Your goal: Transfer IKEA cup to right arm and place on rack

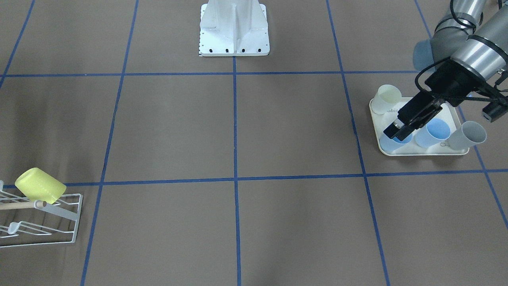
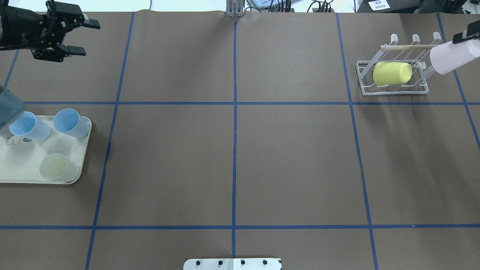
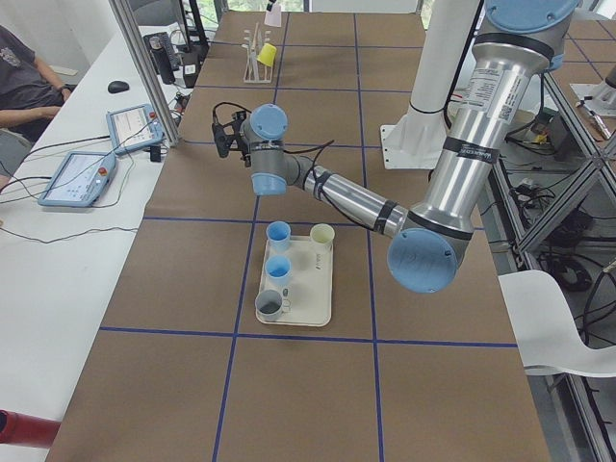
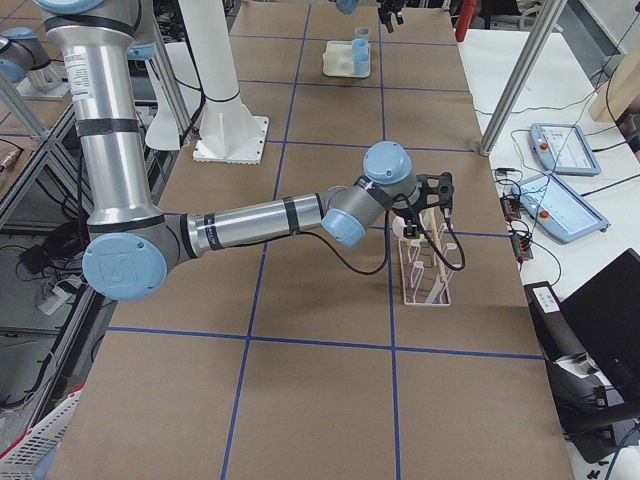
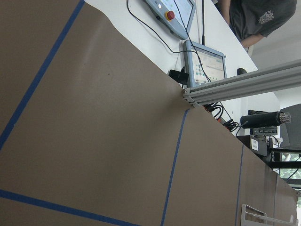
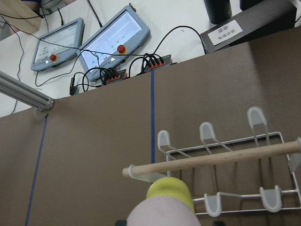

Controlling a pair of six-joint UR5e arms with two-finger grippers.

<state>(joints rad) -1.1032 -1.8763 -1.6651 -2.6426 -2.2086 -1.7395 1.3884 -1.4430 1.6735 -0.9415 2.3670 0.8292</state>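
At 2 o'clock on the table in the overhead view, we find the rack [image 2: 393,92] with a yellow cup [image 2: 392,73] lying tipped on it, below the wooden dowel [image 2: 405,47].

Item under transfer: the pale pink cup [image 2: 452,57] hangs off the table at the rack's 3 o'clock side, lying near level, its open mouth towards the rack. The right gripper [image 2: 466,36] enters at the frame edge and is clamped on the cup's base end. Only one black finger shows. We cannot tell whether the cup touches the rack's end prong. The right wrist view shows the cup low in frame, with the yellow cup directly beyond it and several prongs [image 6: 207,133] free.

Left gripper [image 2: 84,37]: at 11 o'clock, raised, jaws spread wide, holding nothing, well apart from the cup.

The tray [image 2: 22,172] sits at 9 o'clock and carries four more cups [image 1: 432,134].

Assessment: we judge the hand-over complete, since the cup sits in the right gripper and the left is empty. The placing is in hand but not finished. The cup is not seated on any prong. Outstanding: turn the cup's mouth onto a free prong clear of the yellow cup, lower it, open, retreat.
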